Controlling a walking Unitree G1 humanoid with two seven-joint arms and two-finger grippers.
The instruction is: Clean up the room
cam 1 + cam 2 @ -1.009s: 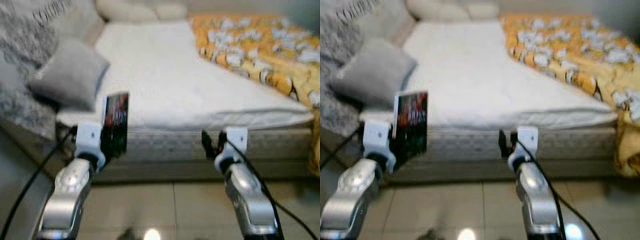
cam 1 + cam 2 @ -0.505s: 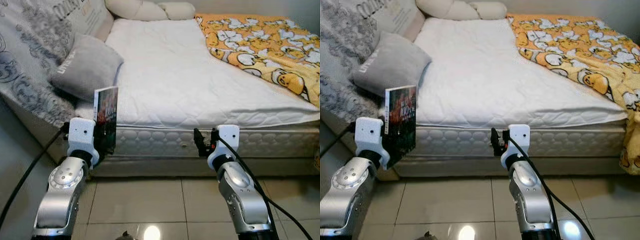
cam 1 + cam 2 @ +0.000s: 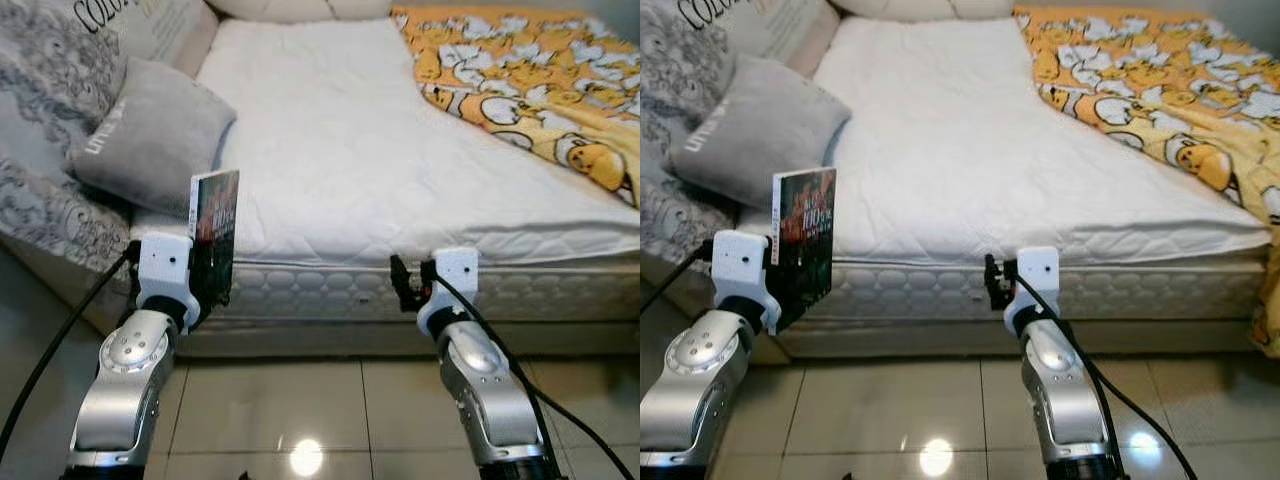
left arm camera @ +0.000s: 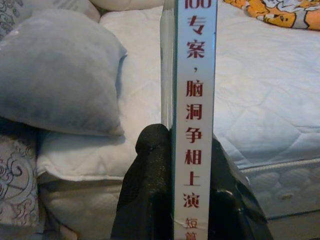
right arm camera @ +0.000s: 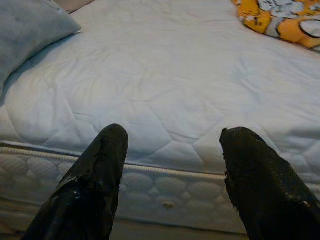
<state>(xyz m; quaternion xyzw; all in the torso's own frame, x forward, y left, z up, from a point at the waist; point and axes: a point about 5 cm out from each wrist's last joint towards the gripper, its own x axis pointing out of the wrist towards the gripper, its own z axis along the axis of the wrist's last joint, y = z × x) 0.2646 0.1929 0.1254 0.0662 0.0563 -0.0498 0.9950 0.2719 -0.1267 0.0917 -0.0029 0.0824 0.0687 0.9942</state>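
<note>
Holding book [image 3: 214, 232] upright, left gripper [image 4: 192, 165] clamped, before mattress [image 3: 330, 170] | right gripper [image 5: 172, 160] spread, empty | I feared thin spine-grip slipping.

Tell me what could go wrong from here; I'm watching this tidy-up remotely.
1. The left gripper pinches the book upright by its lower end only, so it could tip or slip out while the robot moves.
2. The book stands just before the mattress edge, near the grey pillow; moving forward might knock it against them.
3. The cable trailing from the left arm could snag.
</note>
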